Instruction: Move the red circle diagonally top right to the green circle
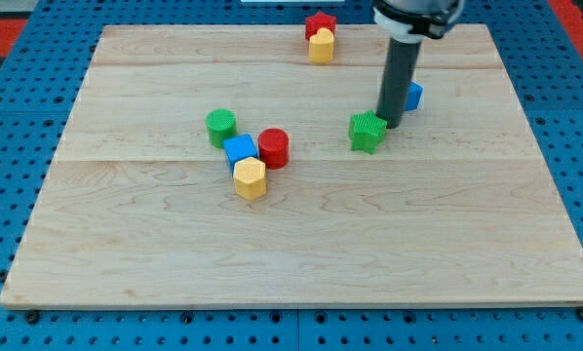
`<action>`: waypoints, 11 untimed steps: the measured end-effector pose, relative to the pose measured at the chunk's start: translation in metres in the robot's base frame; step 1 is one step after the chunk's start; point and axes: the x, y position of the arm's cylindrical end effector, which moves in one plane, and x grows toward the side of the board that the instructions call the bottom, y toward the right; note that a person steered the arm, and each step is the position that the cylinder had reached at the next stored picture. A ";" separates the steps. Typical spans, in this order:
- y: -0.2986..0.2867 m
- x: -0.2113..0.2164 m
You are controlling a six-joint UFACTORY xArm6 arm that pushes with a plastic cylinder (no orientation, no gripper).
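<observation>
The red circle (274, 147) stands left of the board's middle, touching a blue block (239, 149) on its left. The green circle (221, 127) stands up and to the left of the blue block. A yellow hexagon block (251, 178) sits just below the blue block. My tip (392, 126) is far to the view's right of the red circle, right beside a green star block (368, 132) and touching or nearly touching its right side.
A blue block (412, 96) is partly hidden behind the rod. A red star block (320, 23) and a yellow block (321, 46) sit together at the view's top edge of the wooden board (301, 244). Blue pegboard surrounds the board.
</observation>
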 end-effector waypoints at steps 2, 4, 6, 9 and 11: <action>-0.084 0.072; -0.154 0.092; -0.157 0.018; -0.157 -0.048; -0.163 -0.001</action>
